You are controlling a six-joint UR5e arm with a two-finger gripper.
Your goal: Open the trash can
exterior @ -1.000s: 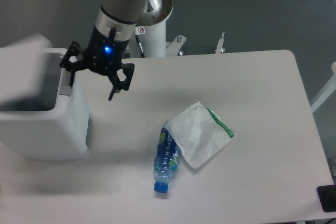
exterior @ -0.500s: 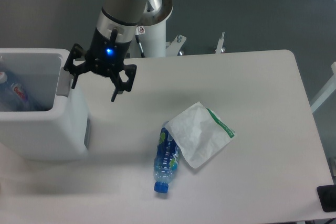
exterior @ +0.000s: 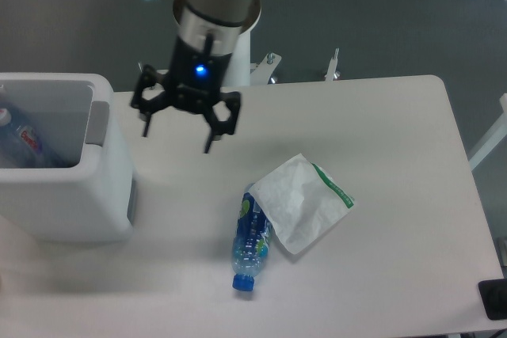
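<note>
The white trash can [exterior: 71, 203] stands at the table's left edge with its top open; the lid is out of view and only the grey latch button [exterior: 99, 122] shows on its right rim. Inside lies a bottle with a red label [exterior: 24, 144]. My gripper [exterior: 177, 136] hangs open above the table, just right of the can and apart from it, with nothing between its fingers.
A blue plastic bottle [exterior: 252, 243] lies on the table near the front. A crumpled white bag [exterior: 303, 202] with a green stripe rests against it. The robot's white base post [exterior: 234, 53] stands behind the table.
The lid swung fully open and passed out of view, baring the can's inside. My gripper has since moved right, away from the latch edge.
</note>
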